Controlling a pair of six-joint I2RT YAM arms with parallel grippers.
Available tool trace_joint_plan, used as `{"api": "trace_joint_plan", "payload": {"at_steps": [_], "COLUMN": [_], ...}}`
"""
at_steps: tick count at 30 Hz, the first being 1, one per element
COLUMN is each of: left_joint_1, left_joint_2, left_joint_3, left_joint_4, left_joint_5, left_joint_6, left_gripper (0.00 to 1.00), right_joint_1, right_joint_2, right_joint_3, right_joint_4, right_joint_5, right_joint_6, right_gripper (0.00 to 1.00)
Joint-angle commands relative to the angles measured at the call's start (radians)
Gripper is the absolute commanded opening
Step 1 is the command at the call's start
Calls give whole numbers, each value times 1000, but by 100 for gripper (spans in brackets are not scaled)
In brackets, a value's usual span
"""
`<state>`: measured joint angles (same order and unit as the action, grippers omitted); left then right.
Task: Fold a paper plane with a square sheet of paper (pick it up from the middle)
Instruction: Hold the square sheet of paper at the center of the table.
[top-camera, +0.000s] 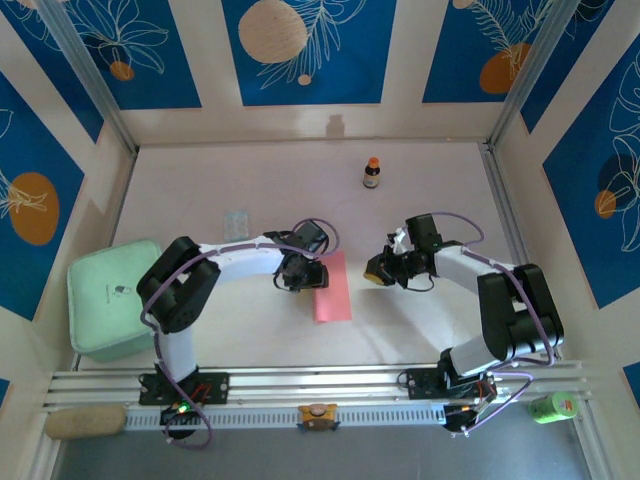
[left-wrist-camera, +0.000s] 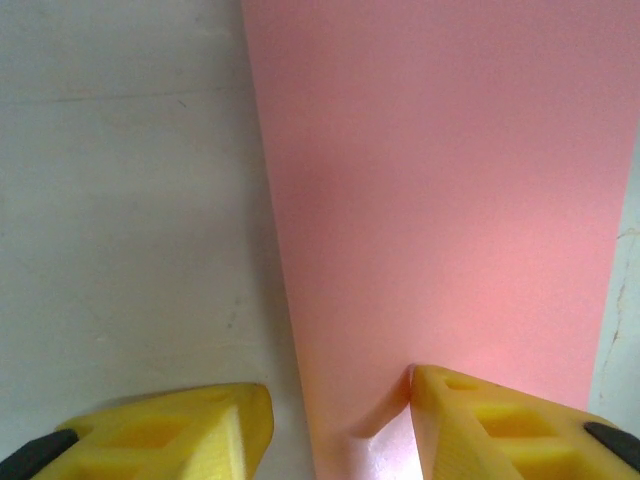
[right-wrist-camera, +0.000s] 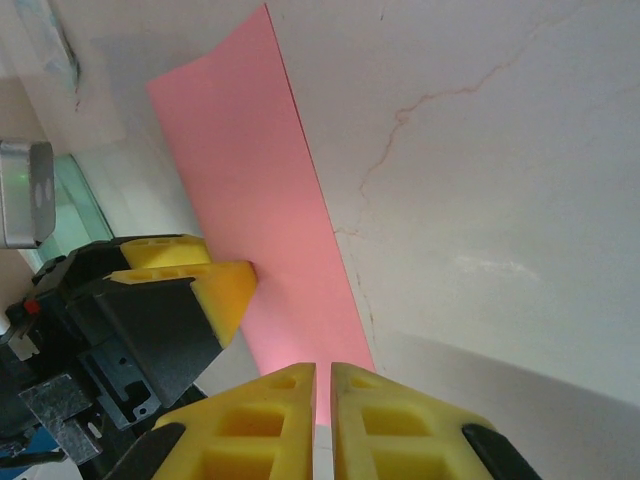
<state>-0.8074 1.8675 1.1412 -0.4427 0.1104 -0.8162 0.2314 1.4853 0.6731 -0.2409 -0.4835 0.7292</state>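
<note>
The sheet of paper lies on the table between both arms, the left gripper straddling its left edge, the right gripper near its right side, a bottle well behind, a packet behind-left, a box far left.

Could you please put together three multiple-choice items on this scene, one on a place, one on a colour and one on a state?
1. Where does the small bottle stand?
A. at the near edge
B. at the far side of the table, beyond the paper
C. on the paper

2. What colour is the paper?
A. blue
B. white
C. salmon-pink

3. How do the fingers of the left claw stand?
A. apart
B. pressed together
C. shut on the bottle

Answers: 1 B, the top view shows it past the paper; 2 C, pink in every view; 3 A, one finger is over the paper, the other over bare table.
</note>
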Motion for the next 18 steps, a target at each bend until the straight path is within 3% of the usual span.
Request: {"api": "trace_joint_plan", "payload": {"at_steps": [1, 18], "left_joint_1": [-1, -3], "left_joint_2": [105, 109], "left_joint_3": [-32, -33], "left_joint_4": [48, 45], "left_joint_5": [-39, -42], "left_joint_6": [23, 25], "left_gripper": [48, 47], "right_joint_1": [11, 18], "right_joint_2": [15, 21], "right_joint_3": [25, 30], "right_joint_4": [-1, -1], "right_joint_5": [-36, -40], "right_joint_6": [-13, -16], "right_gripper": [13, 13]}}
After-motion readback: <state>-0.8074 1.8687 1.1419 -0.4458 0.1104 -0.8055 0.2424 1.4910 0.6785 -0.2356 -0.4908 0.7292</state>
